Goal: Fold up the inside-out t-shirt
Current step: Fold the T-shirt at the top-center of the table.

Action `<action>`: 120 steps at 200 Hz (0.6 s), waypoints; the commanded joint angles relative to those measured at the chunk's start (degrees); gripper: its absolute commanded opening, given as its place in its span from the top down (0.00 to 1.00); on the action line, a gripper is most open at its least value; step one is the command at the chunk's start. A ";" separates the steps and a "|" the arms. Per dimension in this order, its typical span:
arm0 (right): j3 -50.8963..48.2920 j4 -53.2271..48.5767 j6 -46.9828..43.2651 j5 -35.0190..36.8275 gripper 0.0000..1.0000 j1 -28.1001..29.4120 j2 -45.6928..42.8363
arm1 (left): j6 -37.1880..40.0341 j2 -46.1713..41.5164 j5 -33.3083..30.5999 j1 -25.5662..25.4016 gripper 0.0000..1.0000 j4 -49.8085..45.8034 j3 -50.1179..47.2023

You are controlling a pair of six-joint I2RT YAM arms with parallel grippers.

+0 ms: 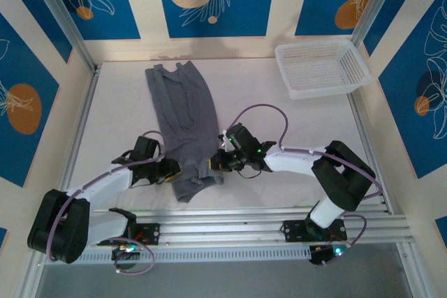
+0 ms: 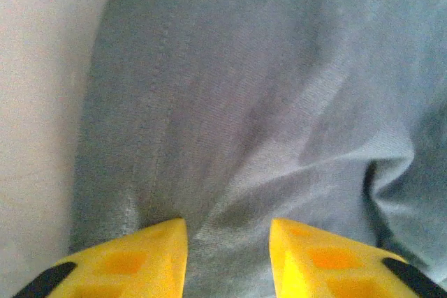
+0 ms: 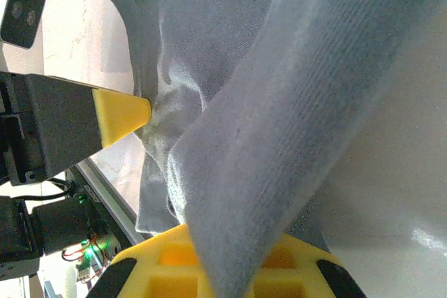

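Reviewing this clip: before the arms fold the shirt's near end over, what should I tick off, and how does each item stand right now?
1. Hold of the right gripper on the t-shirt: ok, cloth rises taut from between its fingers.
2. Hold of the left gripper: not ok, its fingers stand apart with cloth lying between them.
3. Grippers at opposite edges of the shirt's near end: ok.
4. Shirt laid out as one long strip: ok, though the near end is bunched.
5. The white basket apart from the shirt: ok, it sits at the far right.
6. How many layers the right gripper has caught: cannot tell.
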 commanded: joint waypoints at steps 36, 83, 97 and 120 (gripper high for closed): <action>-1.52 0.93 0.74 0.75 1.00 0.52 -0.46 | 3.35 -6.50 -9.85 -0.67 0.40 -8.34 0.89; -0.70 0.84 0.84 0.36 1.00 0.65 0.26 | 2.91 -0.11 -0.71 -1.49 0.43 0.29 1.02; -0.96 0.73 0.91 0.61 1.00 0.69 0.17 | 3.50 1.34 -2.73 -1.46 0.43 -1.10 1.74; -1.53 0.73 1.17 0.96 1.00 0.69 -0.11 | 3.31 3.03 -3.05 -1.57 0.41 -1.17 1.89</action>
